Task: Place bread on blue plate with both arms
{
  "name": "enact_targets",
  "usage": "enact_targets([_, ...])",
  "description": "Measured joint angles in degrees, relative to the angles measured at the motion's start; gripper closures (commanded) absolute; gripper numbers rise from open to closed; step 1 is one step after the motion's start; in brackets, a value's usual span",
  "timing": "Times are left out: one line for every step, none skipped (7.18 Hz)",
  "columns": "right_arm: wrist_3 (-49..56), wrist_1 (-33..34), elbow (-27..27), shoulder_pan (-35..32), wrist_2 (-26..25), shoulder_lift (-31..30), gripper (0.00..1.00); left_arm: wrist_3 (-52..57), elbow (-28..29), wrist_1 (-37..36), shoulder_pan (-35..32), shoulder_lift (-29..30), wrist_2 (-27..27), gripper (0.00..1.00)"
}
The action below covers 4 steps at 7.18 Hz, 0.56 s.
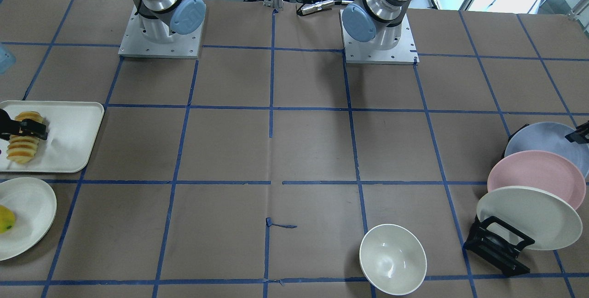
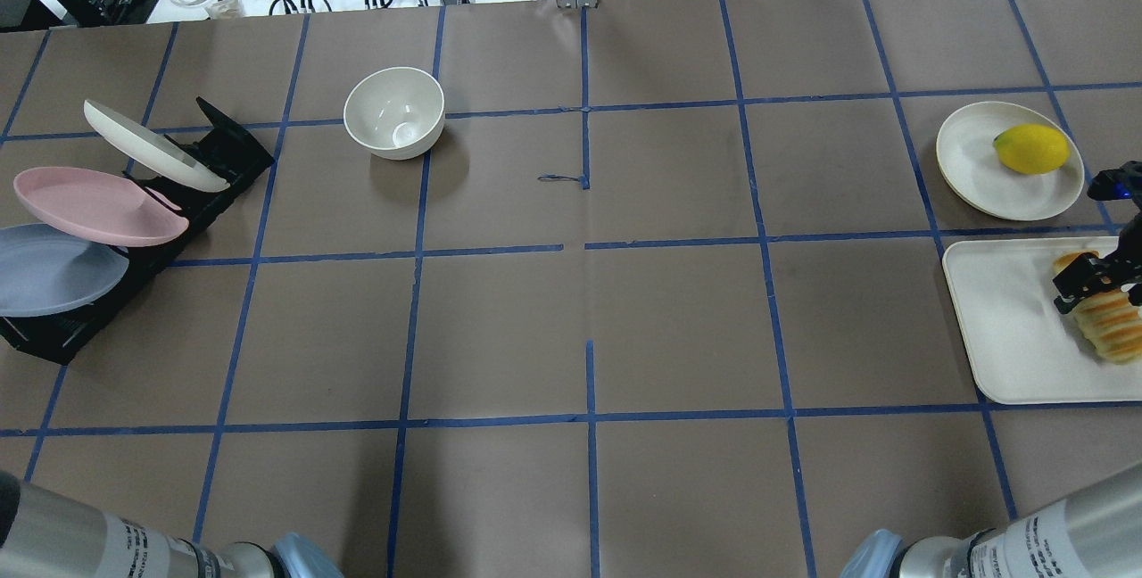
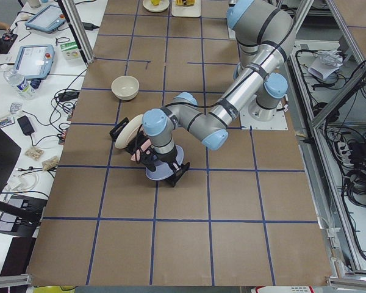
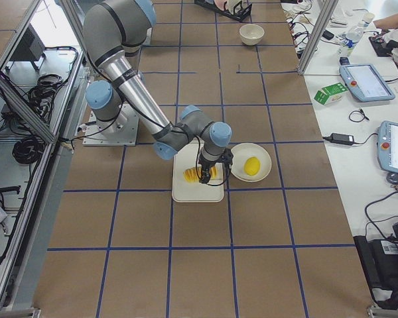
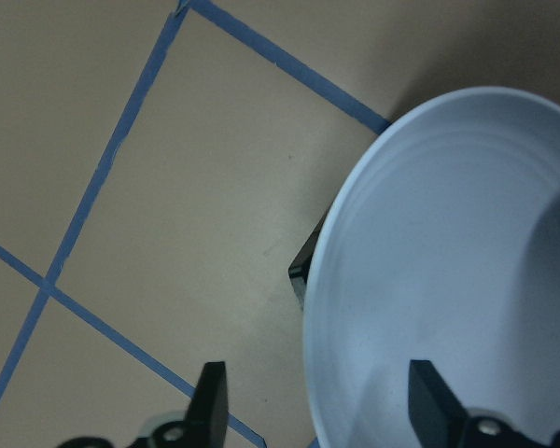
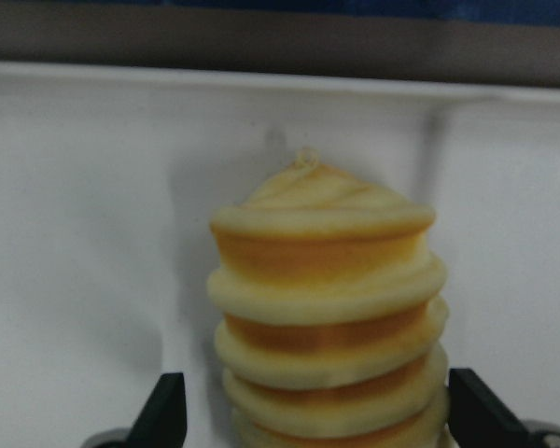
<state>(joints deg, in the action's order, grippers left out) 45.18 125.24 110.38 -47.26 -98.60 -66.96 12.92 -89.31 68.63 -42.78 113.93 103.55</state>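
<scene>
My right claw (image 6: 322, 418) hangs wide open, a finger either side of the bread (image 6: 327, 299), gripping nothing. I'd close softly across the middle ridges, square on, so it can't twist. My left claw (image 5: 319, 406), open too and empty, straddles the rim of the blue plate (image 5: 457, 271) in its black rack (image 2: 227, 150); pinch, lift straight. The loaf: stacked orange-and-yellow ridges, lying on the white tray (image 2: 999, 337) at my right table end.
</scene>
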Motion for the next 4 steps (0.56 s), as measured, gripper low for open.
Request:
enact_targets([0.06, 0.25, -0.13, 0.01, -0.05, 0.55, 0.99, 0.17, 0.0, 0.01, 0.02, 0.0, 0.04, 1.0])
enact_targets([-0.06, 0.13, -0.3, 0.01, -0.25, 0.59, 1.0, 0.29, 0.01, 0.06, 0.05, -0.06, 0.06, 1.0])
enact_targets([-0.18, -0.17, -0.48, 0.02, -0.35, 0.39, 1.0, 0.37, 0.17, 0.26, 0.05, -0.22, 0.16, 1.0])
enact_targets([-0.2, -0.38, -0.61, 0.05, -0.37, -0.04, 1.0, 0.51, 0.51, 0.57, 0.04, -0.66, 0.37, 1.0])
